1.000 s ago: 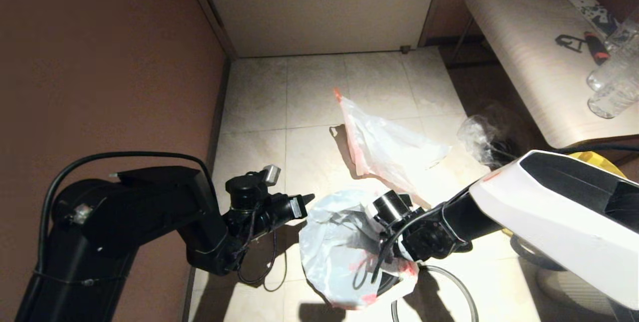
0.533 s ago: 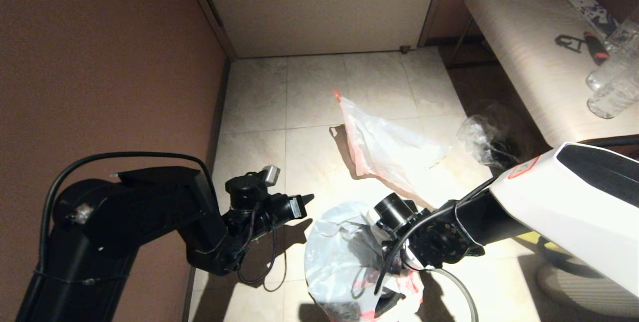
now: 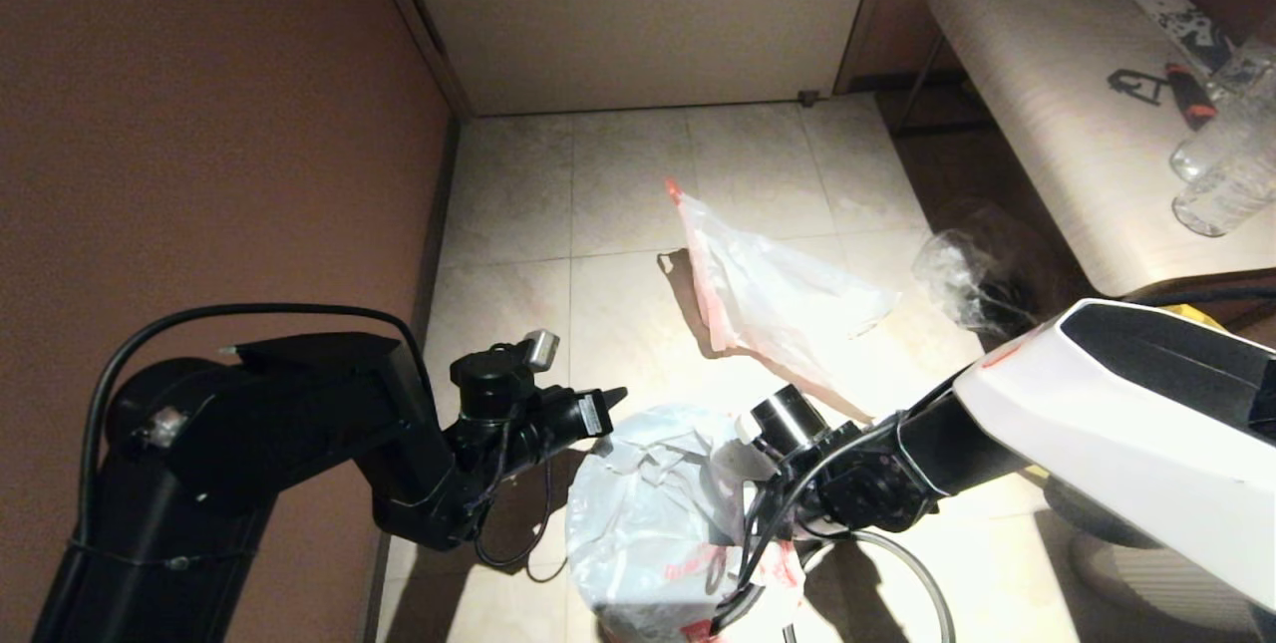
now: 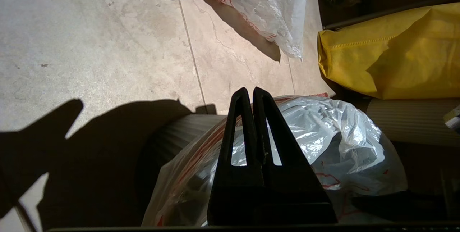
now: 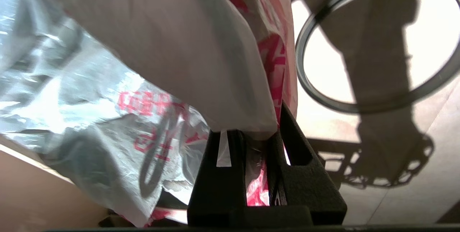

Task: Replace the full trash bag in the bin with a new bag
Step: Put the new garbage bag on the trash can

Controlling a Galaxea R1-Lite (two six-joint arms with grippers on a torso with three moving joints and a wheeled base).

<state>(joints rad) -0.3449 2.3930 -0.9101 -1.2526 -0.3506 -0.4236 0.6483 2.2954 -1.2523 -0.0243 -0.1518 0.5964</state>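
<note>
The new bag, milky white with red characters, is pinched at its edge by the right gripper over the bin, lining seemingly under way, the film next to be spread around the wall while the left gripper hangs closed and empty beside it.

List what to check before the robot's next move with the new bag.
1. Right gripper holding the new bag: ok, shut on its edge.
2. Old bag out of the bin: ok, on the floor apart.
3. New bag pushed down into the bin: not ok, bunched on top.
4. Hoop off the bin: ok, on the floor.
5. Left gripper free: ok, shut, empty, beside the bin.
</note>
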